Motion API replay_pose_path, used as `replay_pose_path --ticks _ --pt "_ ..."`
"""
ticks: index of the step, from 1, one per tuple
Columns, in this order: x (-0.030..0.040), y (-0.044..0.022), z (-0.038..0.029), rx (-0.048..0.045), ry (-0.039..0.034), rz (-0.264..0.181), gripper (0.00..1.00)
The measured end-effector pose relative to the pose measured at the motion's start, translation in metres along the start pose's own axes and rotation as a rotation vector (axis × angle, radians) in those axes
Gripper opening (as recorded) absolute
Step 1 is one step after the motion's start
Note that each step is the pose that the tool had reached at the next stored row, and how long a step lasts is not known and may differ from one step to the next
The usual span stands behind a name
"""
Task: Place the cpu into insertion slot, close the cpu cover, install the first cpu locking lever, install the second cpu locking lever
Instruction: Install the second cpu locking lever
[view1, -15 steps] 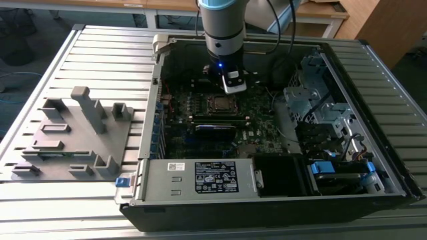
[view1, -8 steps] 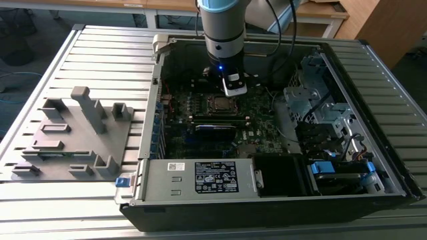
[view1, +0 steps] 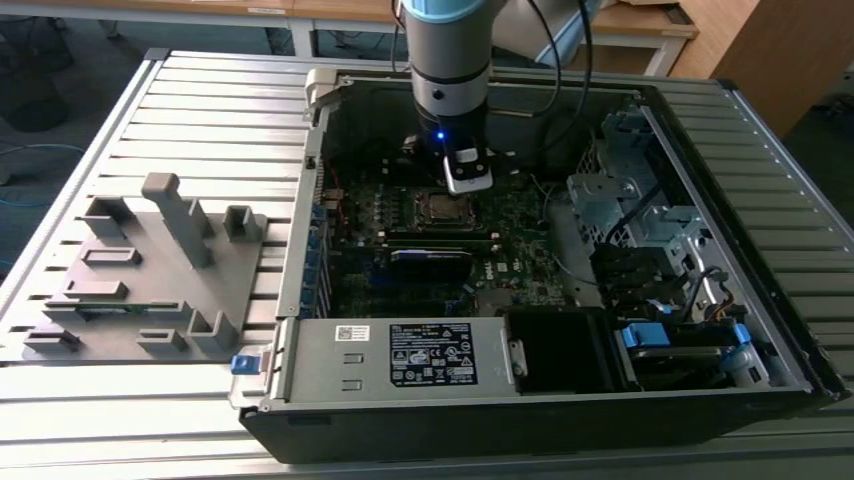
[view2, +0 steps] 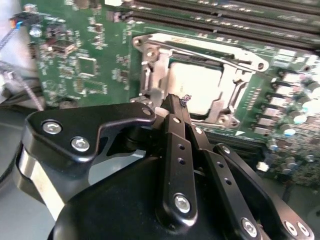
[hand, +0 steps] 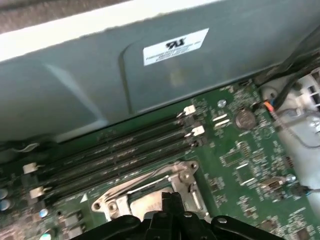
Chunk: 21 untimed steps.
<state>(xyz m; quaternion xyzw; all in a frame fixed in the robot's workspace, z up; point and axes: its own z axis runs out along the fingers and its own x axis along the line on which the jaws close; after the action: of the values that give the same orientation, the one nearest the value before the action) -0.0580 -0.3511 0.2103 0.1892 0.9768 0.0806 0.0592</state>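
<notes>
Silver-grey and flat, the cpu (view2: 192, 90) lies face up in the insertion slot (view2: 235, 97) on the green motherboard (view2: 85, 65), its square sides in line with the socket's edges; being square, it has no clear long axis. The cpu cover (view2: 152, 70), a bright metal frame with a cut-out centre, sits around the chip, and a thin wire locking lever (view2: 210, 52) runs along the socket edge nearest the memory slots. Whether the cover is fully flat I cannot tell.

The black end effector (view2: 175, 100) hangs just above the socket's edge with its fingers (view2: 172, 130) drawn together to a point, closed on nothing that I can see. In the first wrist view its tip (hand: 172, 200) stands over the socket frame (hand: 150, 187).

In the exterior view the arm (view1: 447, 60) reaches straight down into an open computer case (view1: 534, 405) lying on a slatted metal counter (view1: 120, 120), and the socket (view1: 443, 208) sits near the middle of the board, just below the wrist. Long black memory slots (hand: 115, 155) run beside the socket, parallel to one edge, with the case's grey wall (hand: 150, 85) close behind them. A power supply (view1: 400, 355) and drive cages (view1: 627, 200) crowd the case's other sides. On the exterior view's left, a grey moulded fixture (view1: 147, 270) rests on the counter, well apart from the case.
</notes>
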Motion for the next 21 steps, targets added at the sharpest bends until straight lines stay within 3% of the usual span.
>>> replay_pose_path --ticks 5,12,13,21 --pt "-0.0003 0.0 0.0011 0.0415 0.0535 0.006 0.1" --pt "-0.0006 -0.0001 0.0024 0.1004 0.1422 0.017 0.1" --pt "-0.0007 -0.0001 0.0026 0.1046 0.1487 0.018 0.1" --pt "-0.0029 0.001 0.003 0.1046 0.1489 0.018 0.1"
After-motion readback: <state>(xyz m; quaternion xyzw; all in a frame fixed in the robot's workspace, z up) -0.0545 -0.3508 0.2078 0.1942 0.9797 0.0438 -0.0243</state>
